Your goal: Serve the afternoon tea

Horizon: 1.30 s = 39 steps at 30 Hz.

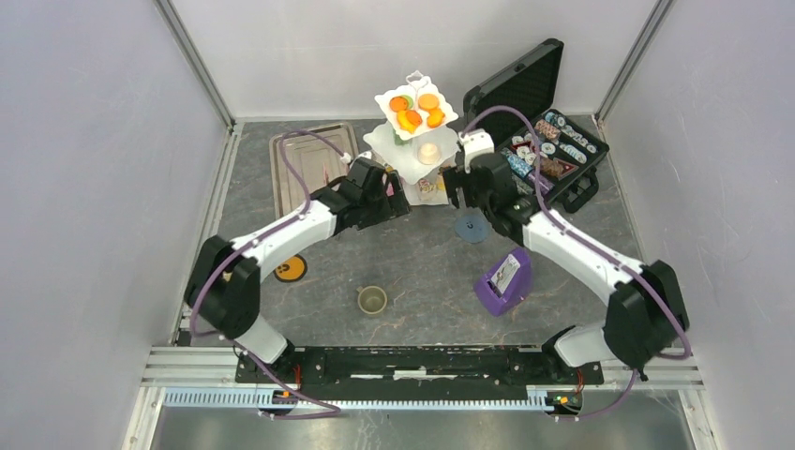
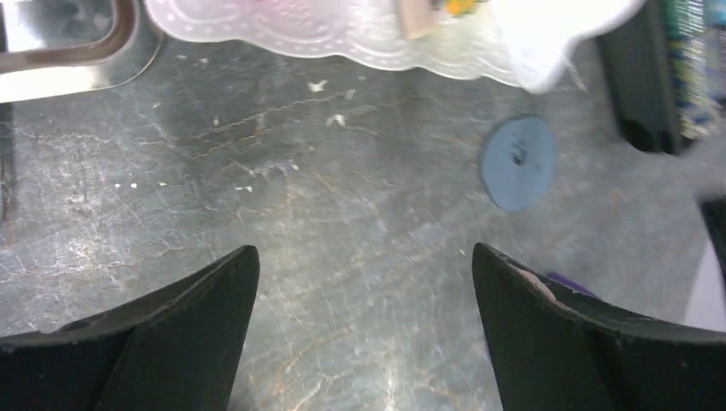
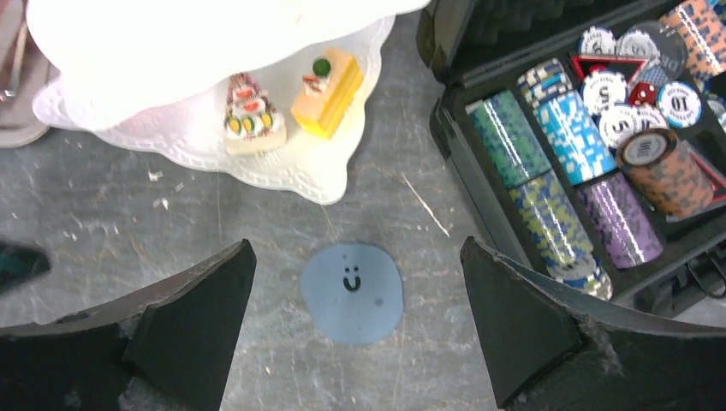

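The white three-tier stand [image 1: 384,141] stands at the back centre, with orange pastries [image 1: 418,109] on its top tier and a cream one [image 1: 428,152] lower down. Several small cakes [image 3: 249,116] [image 3: 326,89] sit on its bottom tier [image 3: 282,167]. My left gripper [image 1: 397,199] [image 2: 366,257] hangs open over bare table just in front of the stand's bottom tier [image 2: 360,38]. My right gripper [image 1: 459,195] [image 3: 357,243] is open and empty above a blue smiley coaster [image 3: 353,293] [image 1: 471,228] [image 2: 517,163]. An olive cup [image 1: 372,300] and an orange coaster [image 1: 291,269] lie nearer the front.
An open black case of poker chips [image 1: 548,141] [image 3: 582,128] sits right of the stand. A purple card holder [image 1: 503,281] stands front right. A metal tray [image 1: 309,169] [image 2: 68,43] lies left of the stand. Grey walls enclose the table.
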### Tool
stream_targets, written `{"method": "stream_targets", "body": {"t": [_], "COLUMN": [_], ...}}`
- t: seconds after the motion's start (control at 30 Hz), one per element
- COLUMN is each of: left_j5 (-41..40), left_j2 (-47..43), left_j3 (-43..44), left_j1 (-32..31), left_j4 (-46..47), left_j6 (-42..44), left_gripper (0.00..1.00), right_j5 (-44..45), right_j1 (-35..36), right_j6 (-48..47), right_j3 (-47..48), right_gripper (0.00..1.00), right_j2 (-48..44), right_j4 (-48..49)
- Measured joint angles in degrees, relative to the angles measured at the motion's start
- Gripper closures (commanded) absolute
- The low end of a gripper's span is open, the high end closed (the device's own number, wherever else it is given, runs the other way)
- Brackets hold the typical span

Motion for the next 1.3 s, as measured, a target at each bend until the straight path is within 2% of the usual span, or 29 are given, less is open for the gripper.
{"method": "stream_targets", "body": {"t": [0.17,0.27,0.57,0.77,1.23,1.3], "left_j5": [4.8,7.1,10.4,9.2,6.6,6.1], "left_j2": [-8.8,-12.8,-26.2,-31.3,-34.2,-34.2], "left_j3": [-2.3,-2.4,-2.4,-3.1,-5.8,-5.8], "left_j1": [0.0,0.0,0.0,-0.8,-1.7,-1.7], "left_j4": [2.4,2.5,-0.1,-2.6,-5.4,-5.4], "left_j6": [5.4,8.7,17.9,22.3,24.9,25.2], "left_gripper": [0.00,0.00,0.00,0.00,0.00,0.00], "right_j5": [0.3,0.3,-4.0,-6.4,-9.4,-9.4], "right_j1": [0.0,-0.4,-6.6,-6.9,-7.0,-6.4], "right_j6": [3.3,5.2,6.6,6.5,7.2,7.2], "right_j3": [13.3,16.4,16.0,15.1,10.9,10.9], "right_gripper": [0.02,0.02,0.01,0.01,0.01,0.05], "right_j2": [9.4,13.5,20.9,24.5,26.4,26.6], "right_j4": [-9.9,-13.7,-19.8,-20.6,-18.8,-18.1]}}
